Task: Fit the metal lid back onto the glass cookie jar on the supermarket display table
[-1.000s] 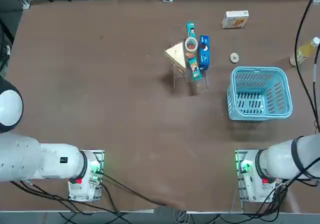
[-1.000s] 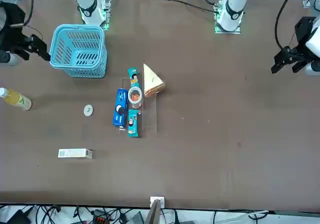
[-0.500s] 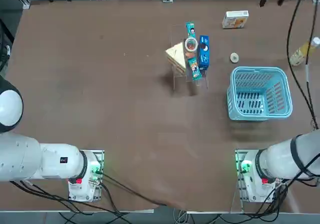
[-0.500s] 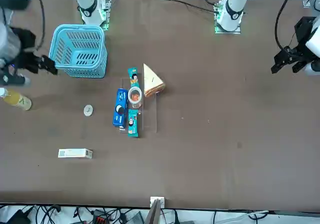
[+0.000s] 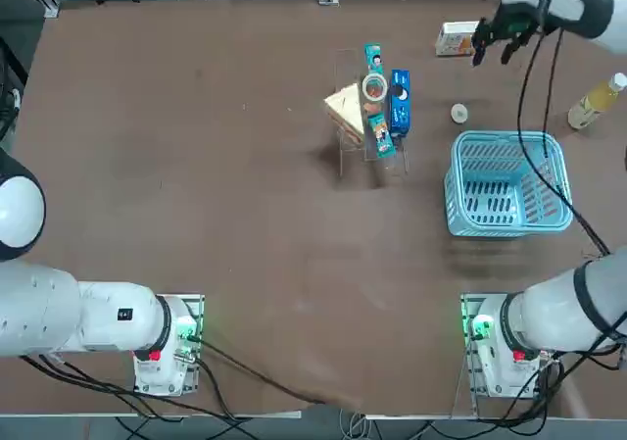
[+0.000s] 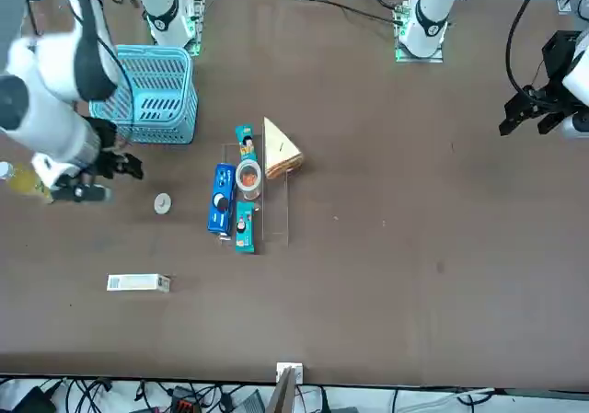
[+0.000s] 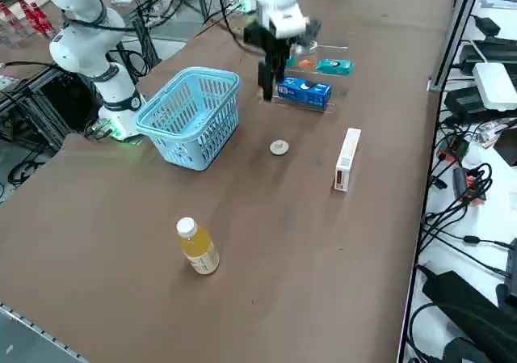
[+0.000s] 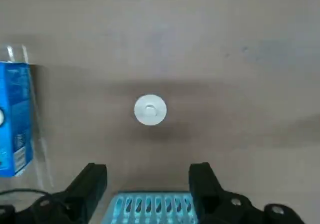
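While the supermarket display table [image 5: 274, 264] lies below, the right gripper [image 8: 148, 166], fingers spread and holding nothing, should center above the metal lid [image 8: 150, 110] (just beside the blue basket [image 5: 509, 183]), descend straight, then pinch its central knob [image 8: 150, 111] gently.

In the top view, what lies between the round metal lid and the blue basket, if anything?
Only bare tabletop separates lid and basket there.

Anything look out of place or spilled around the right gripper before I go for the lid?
Nothing looks spilled or askew. The lid lies flat, off the jar, as the task expects. The right gripper hovers open above the table, holding nothing.
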You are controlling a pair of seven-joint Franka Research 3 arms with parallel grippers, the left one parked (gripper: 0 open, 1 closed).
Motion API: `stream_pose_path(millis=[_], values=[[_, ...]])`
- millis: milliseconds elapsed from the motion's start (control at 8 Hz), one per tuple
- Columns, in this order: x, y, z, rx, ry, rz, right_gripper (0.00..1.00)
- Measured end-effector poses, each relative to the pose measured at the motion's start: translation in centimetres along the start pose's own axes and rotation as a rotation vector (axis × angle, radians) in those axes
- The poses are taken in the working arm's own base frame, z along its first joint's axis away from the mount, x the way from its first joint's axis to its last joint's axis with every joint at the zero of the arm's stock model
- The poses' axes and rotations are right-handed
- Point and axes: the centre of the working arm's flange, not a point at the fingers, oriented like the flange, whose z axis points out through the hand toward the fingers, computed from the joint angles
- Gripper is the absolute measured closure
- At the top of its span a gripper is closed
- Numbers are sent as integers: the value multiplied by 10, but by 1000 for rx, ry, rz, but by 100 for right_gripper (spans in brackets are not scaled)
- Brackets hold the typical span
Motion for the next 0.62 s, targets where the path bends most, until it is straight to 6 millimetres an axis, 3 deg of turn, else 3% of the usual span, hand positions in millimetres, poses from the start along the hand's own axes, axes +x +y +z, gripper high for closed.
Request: stream_pose_path(millis=[375,625], values=[[-4,-5,81,12,53,-8,0],[-9,-7,116,18,72,6,0]])
